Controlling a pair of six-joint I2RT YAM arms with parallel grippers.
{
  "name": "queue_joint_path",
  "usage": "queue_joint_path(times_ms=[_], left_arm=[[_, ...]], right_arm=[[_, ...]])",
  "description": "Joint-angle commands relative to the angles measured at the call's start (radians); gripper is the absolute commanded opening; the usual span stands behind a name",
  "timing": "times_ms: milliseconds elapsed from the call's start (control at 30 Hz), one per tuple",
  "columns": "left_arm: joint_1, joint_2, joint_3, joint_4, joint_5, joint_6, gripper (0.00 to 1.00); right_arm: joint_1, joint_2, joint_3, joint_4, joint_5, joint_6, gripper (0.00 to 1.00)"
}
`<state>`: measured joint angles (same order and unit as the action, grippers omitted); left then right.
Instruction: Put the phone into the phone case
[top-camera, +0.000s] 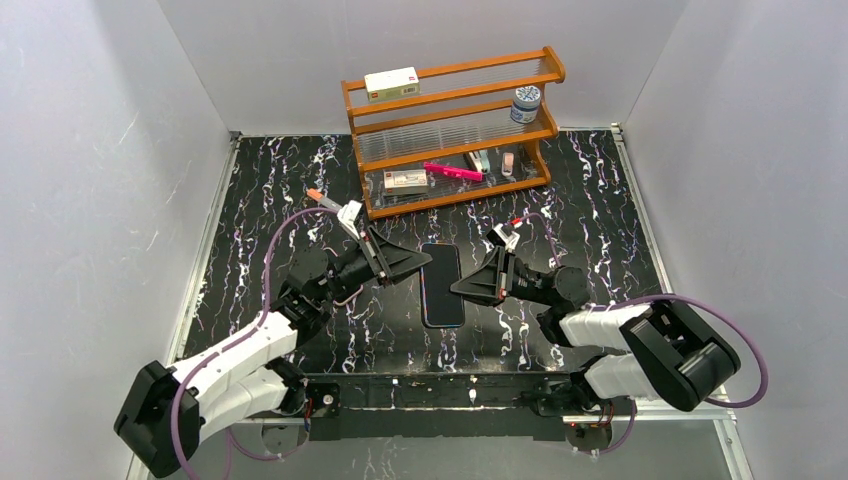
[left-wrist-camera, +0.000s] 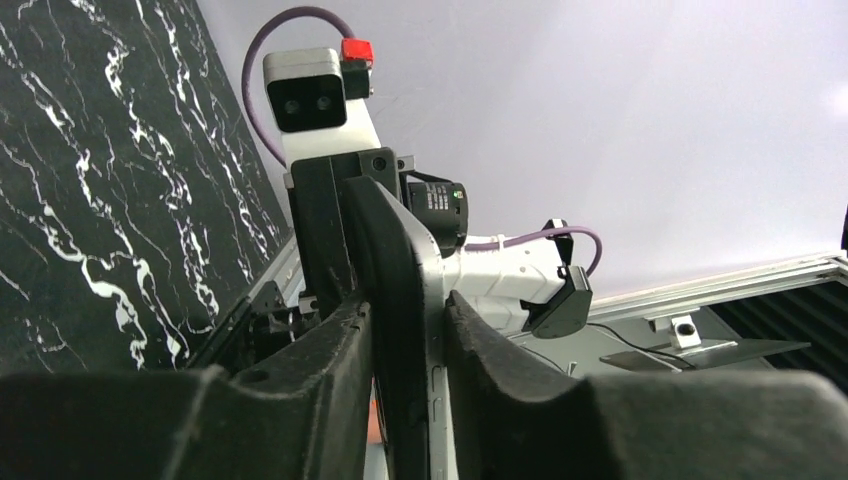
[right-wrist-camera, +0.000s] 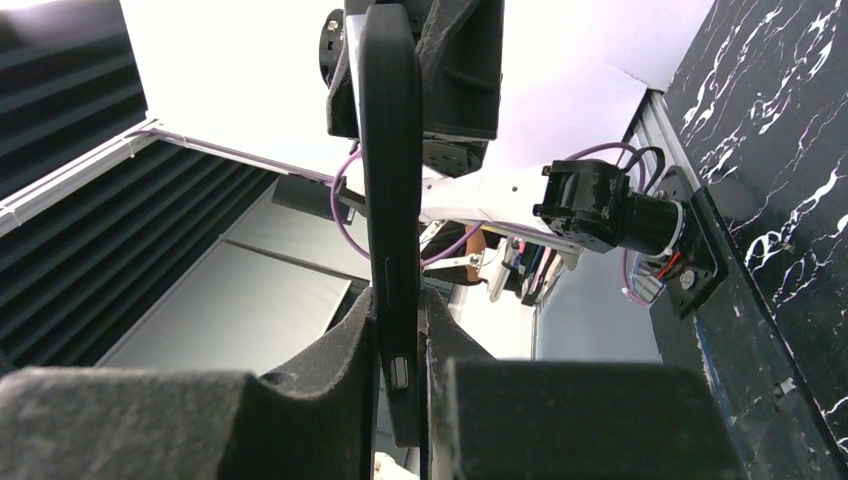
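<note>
The phone is held up in the air, glossy dark screen up, over the middle of the table. My left gripper pinches its left long edge and my right gripper pinches its right long edge. In the left wrist view my left gripper is shut on the black phone case and the phone's pale metallic rim together. In the right wrist view my right gripper is shut on the black case edge, where a side button shows. How fully the phone sits in the case is hidden.
A wooden rack stands at the back with a white box, a jar, a pink pen and small items. An orange-tipped marker lies left of it. A pale pink edge shows under my left wrist. White walls close in three sides.
</note>
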<state>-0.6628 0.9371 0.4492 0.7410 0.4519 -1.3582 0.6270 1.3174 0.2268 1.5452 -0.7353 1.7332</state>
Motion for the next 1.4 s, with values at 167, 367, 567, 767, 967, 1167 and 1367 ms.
queue_joint_path(times_ms=[167, 367, 567, 767, 967, 1167, 1367], left_arm=[[-0.003, 0.036, 0.002, 0.165, 0.025, -0.042, 0.01], [-0.009, -0.029, 0.055, -0.164, -0.021, 0.131, 0.00], [-0.008, -0.081, 0.128, -0.330, -0.038, 0.176, 0.19], [-0.007, -0.151, 0.074, -0.215, -0.033, 0.064, 0.68], [0.013, -0.159, 0.085, -0.231, -0.044, 0.073, 0.79], [0.014, -0.140, 0.079, -0.151, -0.034, 0.051, 0.78], [0.013, -0.102, 0.050, -0.056, -0.016, 0.032, 0.70]], right_arm=[[0.021, 0.028, 0.100, 0.235, -0.022, 0.003, 0.39], [0.033, 0.060, 0.121, 0.175, -0.012, -0.030, 0.32], [0.033, 0.102, 0.115, 0.250, -0.004, -0.030, 0.06], [0.033, 0.094, 0.151, 0.276, -0.043, -0.014, 0.03], [0.033, 0.036, 0.154, 0.277, -0.052, 0.009, 0.03], [0.038, 0.014, 0.161, 0.278, -0.054, 0.029, 0.04], [0.077, 0.028, 0.186, 0.278, -0.056, 0.019, 0.03]])
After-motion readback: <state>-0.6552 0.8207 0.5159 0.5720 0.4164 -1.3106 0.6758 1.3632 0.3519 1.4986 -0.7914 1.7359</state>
